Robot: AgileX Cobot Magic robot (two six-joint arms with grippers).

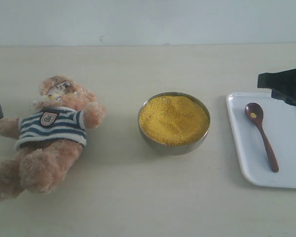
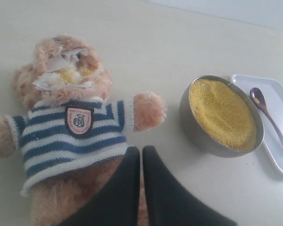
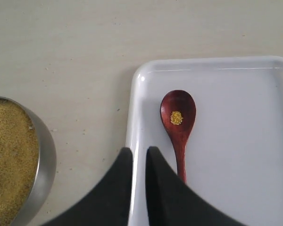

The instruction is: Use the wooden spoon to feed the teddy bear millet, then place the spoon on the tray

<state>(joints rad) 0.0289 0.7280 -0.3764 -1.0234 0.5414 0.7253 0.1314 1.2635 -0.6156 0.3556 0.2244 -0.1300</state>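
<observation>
Closest to us lies the teddy bear (image 1: 49,138), flat on its back on the table (image 1: 138,197), left of everything else, with yellow grains and pale scraps scattered over its face. The left gripper (image 2: 141,149) hangs over the bear's lower body, below the striped shirt, its two dark fingers pressed together on nothing (from the exterior camera we see only a dark sliver of it at the left edge). The right gripper (image 3: 139,150) hovers above the tray (image 1: 291,148) at the side nearest the bowl. Its fingers are parted by a narrow gap and grip nothing, and one of them hides the lower stretch of the spoon's handle from the wrist camera.

We count one bear, one tray, one metal bowl (image 1: 173,149), one spoon and two grippers. The tray sits at the right. The bowl stands in the middle, between bear and tray, heaped with millet (image 1: 173,120). The wooden spoon (image 1: 261,136) lies on the tray, bowl upward, with a small dab of grain in it.
</observation>
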